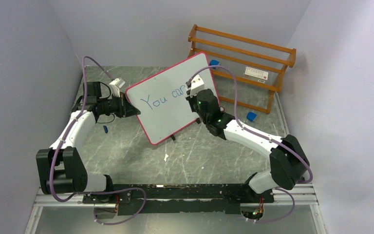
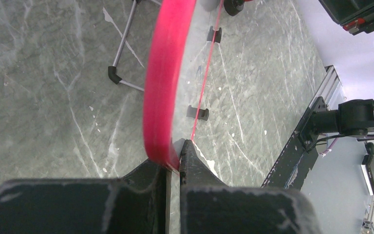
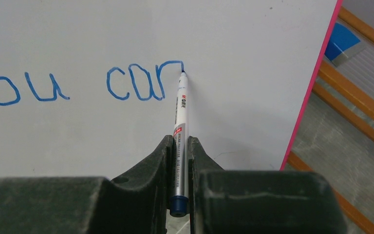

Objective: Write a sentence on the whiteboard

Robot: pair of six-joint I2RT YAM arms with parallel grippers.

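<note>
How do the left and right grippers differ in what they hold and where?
The left gripper clamps the whiteboard's pink edge; the right gripper clamps a marker. The left gripper is at the board's side; the right is over its face, marker tip on the unfinished sentence. Both are shut.

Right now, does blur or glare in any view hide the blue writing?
Top external: even light, no glare; the sentence reads clearly up to the right arm. Left wrist: the whiteboard frame, near the lens, is soft; no writing shows. Right wrist: strokes and the marker are crisp, no glare.
</note>
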